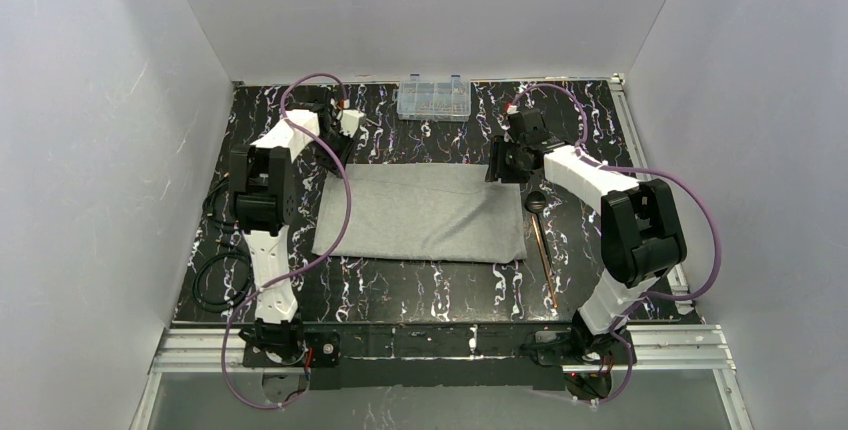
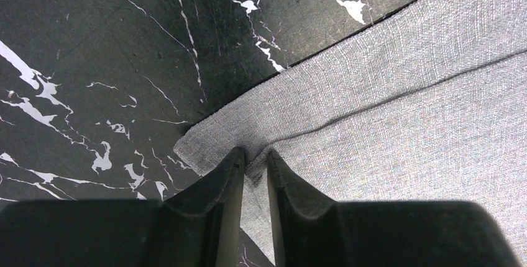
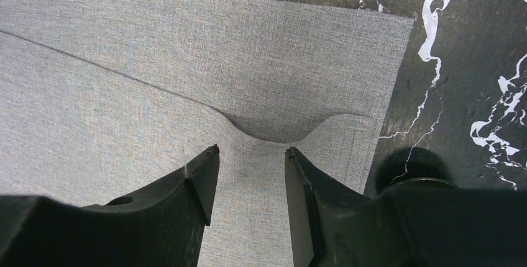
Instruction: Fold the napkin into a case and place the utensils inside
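Pinching the napkin (image 1: 425, 212) at far left corner, left gripper (image 2: 255, 153) is narrow; right gripper (image 3: 252, 149) at far right corner stands half open.

A robotics lab cell: white walls (image 1: 100, 150) box in a marbled table (image 1: 420, 290) (two arms (image 1: 268, 240) bolted on).

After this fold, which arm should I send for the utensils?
Right. The utensils lie just right of the napkin, close to the right gripper. The left gripper is pinching the napkin's far-left corner, a full cloth-width away.
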Robot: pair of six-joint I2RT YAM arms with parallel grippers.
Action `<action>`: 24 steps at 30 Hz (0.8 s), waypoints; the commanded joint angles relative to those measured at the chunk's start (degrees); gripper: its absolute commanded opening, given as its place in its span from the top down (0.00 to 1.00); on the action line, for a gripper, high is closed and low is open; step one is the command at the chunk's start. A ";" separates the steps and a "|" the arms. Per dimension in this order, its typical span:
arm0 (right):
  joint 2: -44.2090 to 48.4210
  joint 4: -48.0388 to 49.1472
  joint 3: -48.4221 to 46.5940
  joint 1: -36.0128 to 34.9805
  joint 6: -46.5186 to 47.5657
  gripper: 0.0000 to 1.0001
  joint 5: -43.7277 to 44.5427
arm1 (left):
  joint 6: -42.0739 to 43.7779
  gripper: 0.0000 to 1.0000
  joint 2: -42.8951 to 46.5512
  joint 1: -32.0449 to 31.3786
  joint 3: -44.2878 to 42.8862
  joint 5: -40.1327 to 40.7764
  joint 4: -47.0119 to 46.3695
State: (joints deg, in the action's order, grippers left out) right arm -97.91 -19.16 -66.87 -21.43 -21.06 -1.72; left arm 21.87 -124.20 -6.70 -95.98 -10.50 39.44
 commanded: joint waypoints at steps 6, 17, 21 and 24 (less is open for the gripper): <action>-1.86 4.03 -1.35 1.04 1.15 0.42 -0.19 | -1.40 0.85 7.19 -0.78 5.44 1.18 -2.28; -3.04 8.73 2.16 6.16 2.74 0.33 -0.72 | -1.67 0.89 8.94 -1.83 4.94 3.04 -2.90; -4.52 8.75 2.57 6.30 2.26 0.35 -0.66 | -1.55 0.89 9.69 -2.00 4.92 2.97 -2.64; -5.31 9.27 3.37 6.33 1.83 0.36 0.30 | -1.47 0.90 10.55 -2.09 5.31 2.59 -2.28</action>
State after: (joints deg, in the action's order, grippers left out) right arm -101.97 -12.10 -64.66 -14.70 -19.14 -1.67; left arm 20.53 -119.15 -8.45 -90.80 -7.68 36.03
